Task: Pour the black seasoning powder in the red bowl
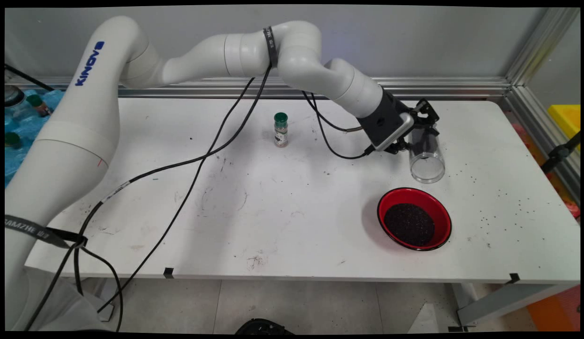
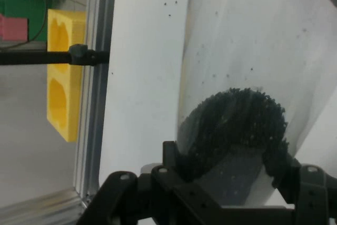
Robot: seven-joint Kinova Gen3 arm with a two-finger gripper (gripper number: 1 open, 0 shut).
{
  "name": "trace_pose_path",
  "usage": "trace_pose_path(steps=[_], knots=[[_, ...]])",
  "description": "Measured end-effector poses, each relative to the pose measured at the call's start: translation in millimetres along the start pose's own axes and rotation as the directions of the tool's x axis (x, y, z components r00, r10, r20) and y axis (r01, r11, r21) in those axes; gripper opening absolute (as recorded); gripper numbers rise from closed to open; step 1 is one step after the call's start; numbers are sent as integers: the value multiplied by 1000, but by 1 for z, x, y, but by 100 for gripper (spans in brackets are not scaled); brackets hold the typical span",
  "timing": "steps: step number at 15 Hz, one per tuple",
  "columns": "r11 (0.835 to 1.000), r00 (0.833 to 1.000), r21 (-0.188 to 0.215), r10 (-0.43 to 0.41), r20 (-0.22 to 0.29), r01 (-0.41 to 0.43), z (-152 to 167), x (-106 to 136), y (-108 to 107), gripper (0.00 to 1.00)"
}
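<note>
My gripper (image 1: 421,134) is shut on a clear glass cup (image 1: 426,157), held tilted with its mouth down toward the near side, above the table right of centre. In the hand view the cup (image 2: 247,67) fills the right side, and a clump of small black seeds (image 2: 231,130) rests inside it near my fingers (image 2: 171,156). Just below the cup's mouth stands a red bowl (image 1: 442,219) with a heap of the same black seeds (image 1: 409,224) in it.
A small spice jar (image 1: 280,130) with a green lid stands upright at the table's middle back. Loose black seeds (image 1: 504,193) are scattered over the table's right part. A yellow block (image 2: 63,72) lies beyond the table's right edge. Black cables (image 1: 198,165) hang across the left half.
</note>
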Motion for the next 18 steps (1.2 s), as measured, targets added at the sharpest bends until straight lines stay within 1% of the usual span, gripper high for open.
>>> trace_pose_path(steps=[4,7,10,15,18], knots=[[995,995,0,95,10,-95,3,4,3,0],[986,986,1,168,18,-169,3,8,4,0],[972,971,4,236,25,-236,3,12,4,0],[951,951,9,308,34,-308,2,17,3,0],[933,933,14,357,43,-358,1,20,2,0]])
